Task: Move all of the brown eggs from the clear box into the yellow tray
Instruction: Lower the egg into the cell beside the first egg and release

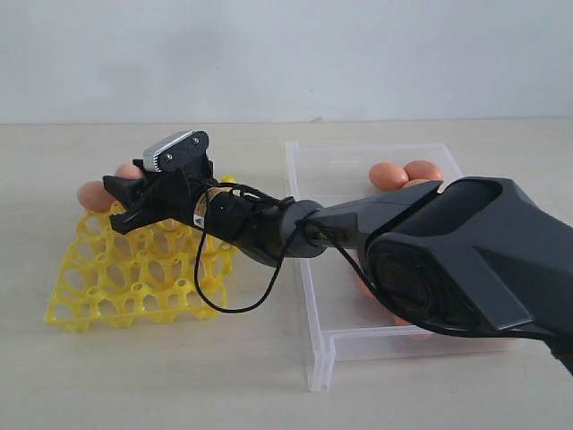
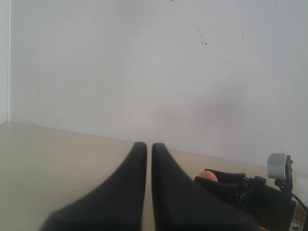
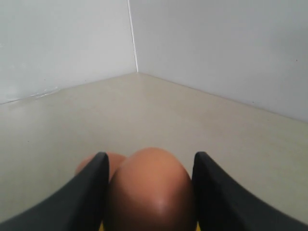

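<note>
The yellow tray (image 1: 116, 278) on the left is shining bright yellow, with a criss-cross pattern of round holes. The brown eggs (image 1: 387, 175) far back in the clear box (image 1: 376, 148) are looking plain orange-brown. The box is looking see-through with whitish edges. The brown egg (image 3: 151, 187) is showing a soft shine. The right gripper (image 1: 115, 204), the left gripper (image 2: 145, 144) and the cable (image 1: 228, 311) are looking black. The arm (image 1: 466, 260) is looking dark grey, its camera (image 1: 176, 150) silver. The table (image 1: 179, 385) is looking pale beige, the wall (image 1: 269, 54) whitish-grey
</note>
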You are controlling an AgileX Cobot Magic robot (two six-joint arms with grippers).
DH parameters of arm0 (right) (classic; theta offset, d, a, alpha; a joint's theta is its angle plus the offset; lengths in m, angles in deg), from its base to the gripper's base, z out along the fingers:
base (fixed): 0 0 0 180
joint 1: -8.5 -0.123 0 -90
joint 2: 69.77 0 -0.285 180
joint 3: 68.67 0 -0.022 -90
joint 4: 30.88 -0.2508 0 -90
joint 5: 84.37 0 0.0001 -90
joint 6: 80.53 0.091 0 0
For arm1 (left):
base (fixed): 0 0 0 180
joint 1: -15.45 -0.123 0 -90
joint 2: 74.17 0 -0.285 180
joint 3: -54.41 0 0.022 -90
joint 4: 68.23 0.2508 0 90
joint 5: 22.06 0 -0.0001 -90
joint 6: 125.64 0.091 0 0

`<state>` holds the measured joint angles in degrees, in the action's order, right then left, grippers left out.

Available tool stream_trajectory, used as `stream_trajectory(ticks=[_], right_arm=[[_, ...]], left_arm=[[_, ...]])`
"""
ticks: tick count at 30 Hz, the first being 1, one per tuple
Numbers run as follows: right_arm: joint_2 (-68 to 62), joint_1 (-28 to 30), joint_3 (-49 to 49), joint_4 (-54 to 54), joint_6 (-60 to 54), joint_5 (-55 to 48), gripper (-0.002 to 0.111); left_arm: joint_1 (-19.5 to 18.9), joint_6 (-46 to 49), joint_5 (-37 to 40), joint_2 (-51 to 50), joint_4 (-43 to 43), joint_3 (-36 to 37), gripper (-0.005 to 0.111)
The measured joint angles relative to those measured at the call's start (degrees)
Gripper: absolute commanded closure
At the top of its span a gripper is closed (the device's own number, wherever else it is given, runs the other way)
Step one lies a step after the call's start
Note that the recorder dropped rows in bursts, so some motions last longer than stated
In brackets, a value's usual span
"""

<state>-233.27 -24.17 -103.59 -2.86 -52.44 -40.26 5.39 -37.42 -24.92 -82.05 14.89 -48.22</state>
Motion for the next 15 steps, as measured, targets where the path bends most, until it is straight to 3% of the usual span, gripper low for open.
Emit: stream_trajectory(ticks=[15], right_arm=[[0.0, 0.0, -0.1, 0.0, 0.7, -0.1, 0.063]], left_arm=[[0.0, 0.4, 0.0, 0.0, 0.0, 0.0, 0.103]])
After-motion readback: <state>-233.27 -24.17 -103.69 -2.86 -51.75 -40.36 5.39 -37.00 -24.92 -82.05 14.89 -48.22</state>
